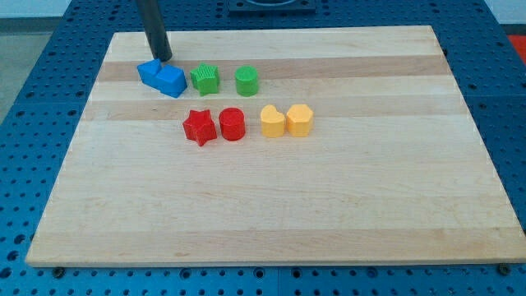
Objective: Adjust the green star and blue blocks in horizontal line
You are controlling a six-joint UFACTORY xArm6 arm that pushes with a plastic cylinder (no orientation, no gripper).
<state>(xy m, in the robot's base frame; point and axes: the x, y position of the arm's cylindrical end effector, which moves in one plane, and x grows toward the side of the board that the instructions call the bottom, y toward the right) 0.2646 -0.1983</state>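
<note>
Two blue blocks sit touching at the board's upper left: one on the left and one just right and slightly lower. The green star stands right of them, a small gap away. A green cylinder stands right of the star. My tip rests just above the blue blocks, at or very near the top edge of the left one.
A red star and a red cylinder sit side by side below the green blocks. Two yellow blocks touch each other right of them. The wooden board lies on a blue pegboard table.
</note>
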